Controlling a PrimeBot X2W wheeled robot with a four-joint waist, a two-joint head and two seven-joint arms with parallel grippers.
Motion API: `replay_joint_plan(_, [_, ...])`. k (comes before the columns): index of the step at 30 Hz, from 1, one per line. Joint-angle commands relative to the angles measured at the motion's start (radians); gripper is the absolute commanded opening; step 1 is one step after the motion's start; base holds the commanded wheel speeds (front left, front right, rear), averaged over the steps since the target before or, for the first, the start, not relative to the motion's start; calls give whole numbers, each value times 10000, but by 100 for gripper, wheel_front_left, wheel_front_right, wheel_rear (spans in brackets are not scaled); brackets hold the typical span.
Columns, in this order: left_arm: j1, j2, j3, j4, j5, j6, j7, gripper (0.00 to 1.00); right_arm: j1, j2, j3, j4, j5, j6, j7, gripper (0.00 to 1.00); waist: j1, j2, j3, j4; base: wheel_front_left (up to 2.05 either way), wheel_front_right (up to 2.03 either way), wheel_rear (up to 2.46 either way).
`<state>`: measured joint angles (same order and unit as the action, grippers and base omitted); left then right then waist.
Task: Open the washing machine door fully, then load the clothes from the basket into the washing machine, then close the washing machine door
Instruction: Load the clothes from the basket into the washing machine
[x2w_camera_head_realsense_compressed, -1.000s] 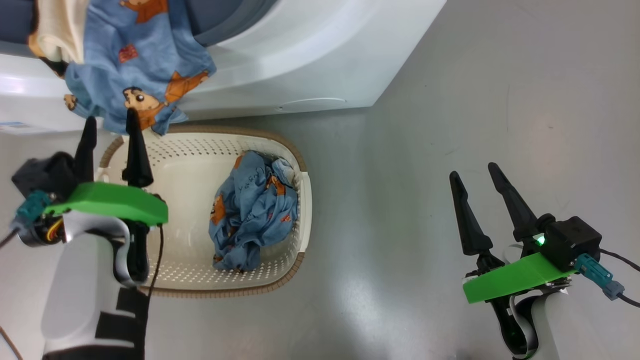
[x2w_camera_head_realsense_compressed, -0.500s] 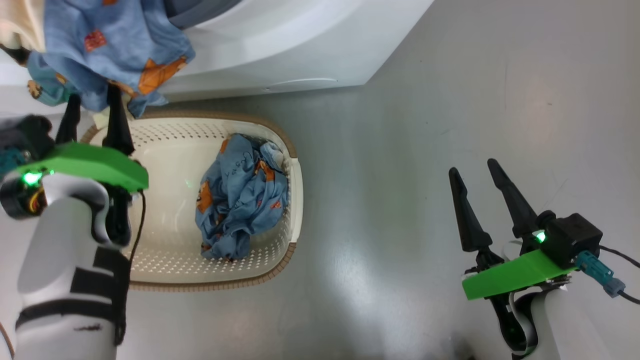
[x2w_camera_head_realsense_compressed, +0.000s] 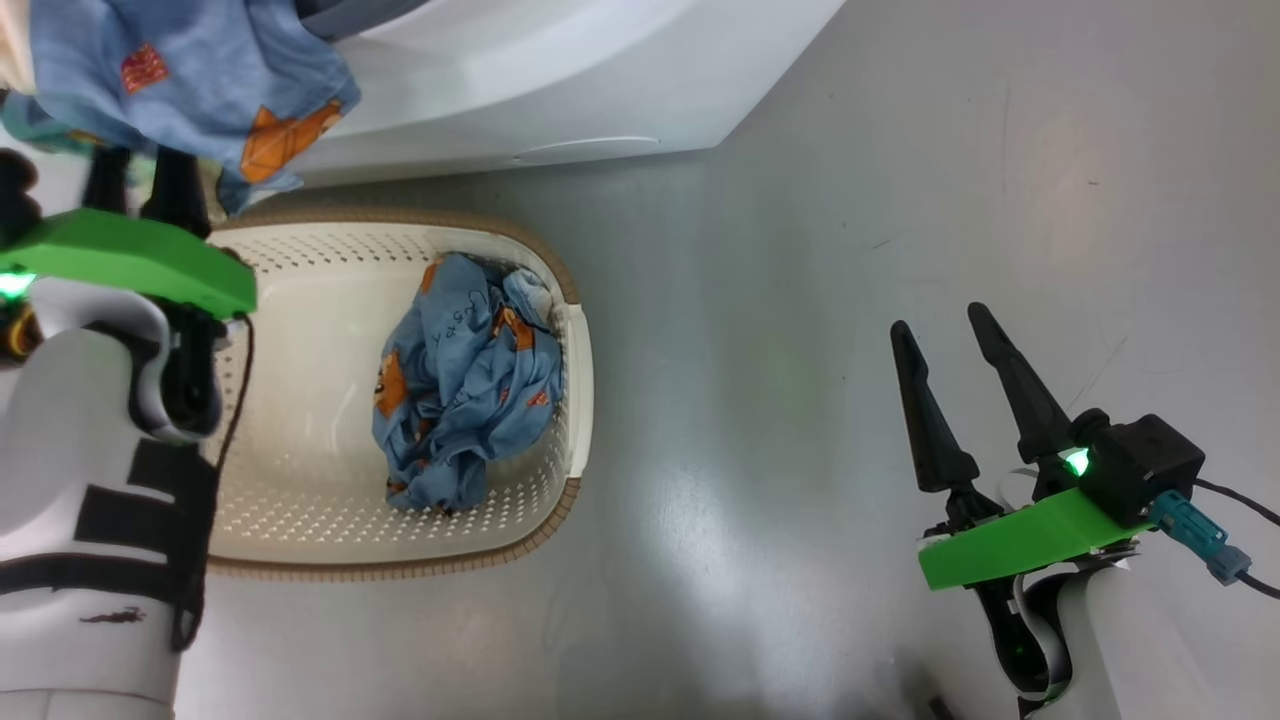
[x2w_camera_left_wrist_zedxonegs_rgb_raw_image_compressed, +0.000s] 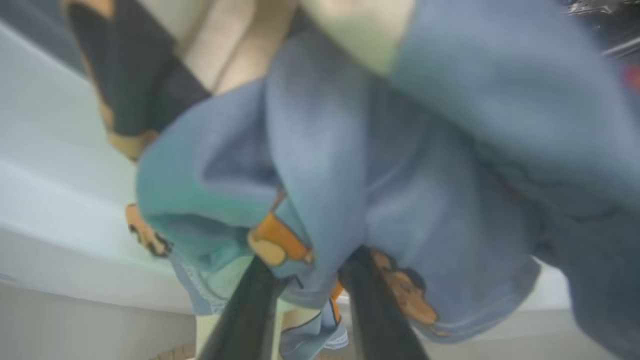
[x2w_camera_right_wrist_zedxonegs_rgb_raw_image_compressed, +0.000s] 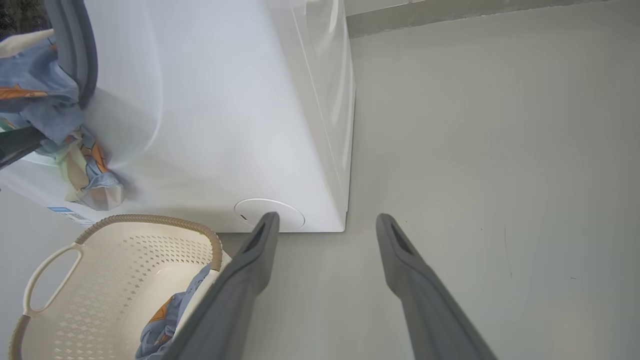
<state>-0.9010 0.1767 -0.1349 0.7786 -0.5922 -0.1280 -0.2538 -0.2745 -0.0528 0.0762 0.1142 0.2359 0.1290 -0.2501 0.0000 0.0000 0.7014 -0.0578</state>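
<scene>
Washing machine (x2w_camera_head_realsense_compressed: 560, 90) stands far left, the basket (x2w_camera_head_realsense_compressed: 320, 330) just in front of it. A blue garment (x2w_camera_head_realsense_compressed: 200, 70) hangs from its opening over the left gripper (x2w_camera_head_realsense_compressed: 140, 170), whose fingertips are buried in cloth; I cannot tell if they pinch it. More clothes (x2w_camera_head_realsense_compressed: 465, 380) lie in the basket. The right gripper (x2w_camera_head_realsense_compressed: 936, 317) has its jaws wide apart, empty, over open floor (x2w_camera_head_realsense_compressed: 800, 300).
</scene>
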Motion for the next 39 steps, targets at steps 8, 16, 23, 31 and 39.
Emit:
replay_joint_plan(8, [829, 575, -457, -1854, -513, -26, -80, 0, 45, 26, 112, -79, -15, 17, -117, 100, 0, 0, -390, 277, 0, 0, 0])
replay_joint_plan(16, [1456, 566, -752, -3353, -19, -26, -80, 0, 171, 26, 88, 86, -9, 17, -117, 100, 0, 0, -820, 517, 0, 0, 0])
replay_joint_plan(23, [954, 779, -1054, -3599, -131, -26, -80, 0, 172, 26, 189, 129, 19, 17, -117, 100, 0, 0, -937, 501, 0, 0, 0])
replay_joint_plan(31, [-820, 1238, -1338, -2481, -18, -26, -80, 0, 153, 26, 228, 84, 137, 17, -117, 100, 0, 0, -741, 194, 0, 0, 0])
replay_joint_plan(39, [-2598, 1366, -1724, -1146, 161, -27, -5, 0, 113, 26, 275, 59, 306, 17, -117, 100, 0, 0, -344, -109, 0, 0, 0])
